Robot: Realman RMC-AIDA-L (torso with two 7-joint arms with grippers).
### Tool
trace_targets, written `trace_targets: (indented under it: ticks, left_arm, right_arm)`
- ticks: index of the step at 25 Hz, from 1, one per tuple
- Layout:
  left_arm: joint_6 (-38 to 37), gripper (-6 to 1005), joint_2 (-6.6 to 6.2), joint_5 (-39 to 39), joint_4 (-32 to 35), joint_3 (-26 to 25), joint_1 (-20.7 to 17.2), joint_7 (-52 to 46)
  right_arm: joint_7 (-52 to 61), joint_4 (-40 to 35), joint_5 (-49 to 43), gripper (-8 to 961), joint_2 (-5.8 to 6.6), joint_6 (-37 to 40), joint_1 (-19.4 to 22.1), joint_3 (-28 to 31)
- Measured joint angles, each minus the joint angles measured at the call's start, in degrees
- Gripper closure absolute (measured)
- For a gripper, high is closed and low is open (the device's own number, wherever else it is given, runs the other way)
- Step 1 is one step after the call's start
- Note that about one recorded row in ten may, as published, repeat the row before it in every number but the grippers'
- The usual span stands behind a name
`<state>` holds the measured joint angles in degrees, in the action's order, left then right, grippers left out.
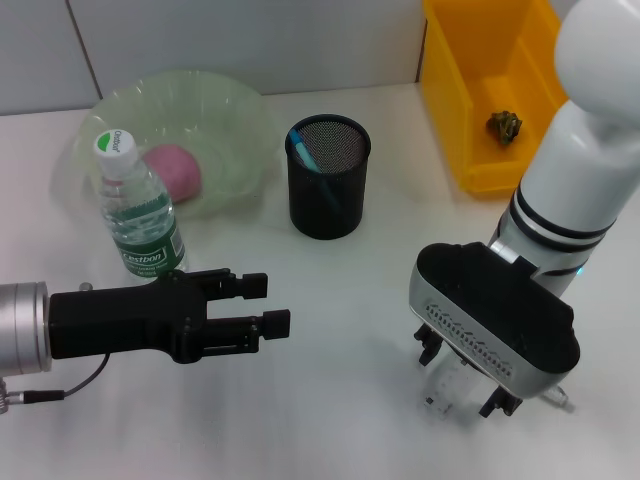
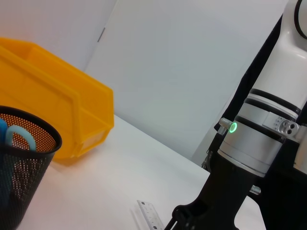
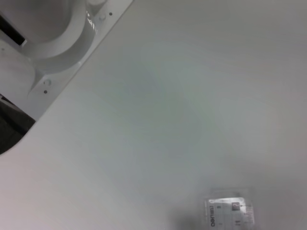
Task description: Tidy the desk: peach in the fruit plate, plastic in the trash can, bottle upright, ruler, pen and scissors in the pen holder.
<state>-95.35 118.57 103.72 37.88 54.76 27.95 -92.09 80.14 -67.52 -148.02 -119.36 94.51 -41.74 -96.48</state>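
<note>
The pink peach [image 1: 175, 170] lies in the green fruit plate [image 1: 215, 105]. The bottle [image 1: 137, 205] stands upright in front of the plate. The black mesh pen holder [image 1: 328, 178] holds blue-handled things [image 1: 303, 150]; a blue scissors handle [image 2: 20, 136] shows in the left wrist view. Crumpled plastic [image 1: 505, 125] lies in the yellow trash bin [image 1: 470, 110]. A clear ruler [image 1: 450, 385] lies flat on the table under my right gripper [image 1: 463, 378], whose fingers stand apart on either side of it. The ruler also shows in the right wrist view [image 3: 229, 212]. My left gripper [image 1: 268, 304] is open and empty, right of the bottle.
The white table [image 1: 350, 290] meets a wall behind the plate and bin. In the left wrist view the right arm [image 2: 249, 158] stands by the ruler's end [image 2: 149, 214], with the pen holder [image 2: 19, 177] and bin [image 2: 62, 110] farther off.
</note>
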Motion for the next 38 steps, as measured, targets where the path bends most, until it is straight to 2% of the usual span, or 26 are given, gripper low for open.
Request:
trace_targets:
  ticks: [33, 38]
  left_arm:
    - [-0.4, 310, 0.00, 0.0, -0.6, -0.1, 0.0, -0.3]
    - [-0.5, 311, 0.00, 0.0, -0.6, 0.1, 0.0, -0.7]
  right_arm:
    - [0.6, 0.4, -0.7, 254, 0.00, -0.9, 0.1, -1.7]
    - [0.7, 0.4, -0.7, 465, 0.00, -1.2, 0.1, -1.7]
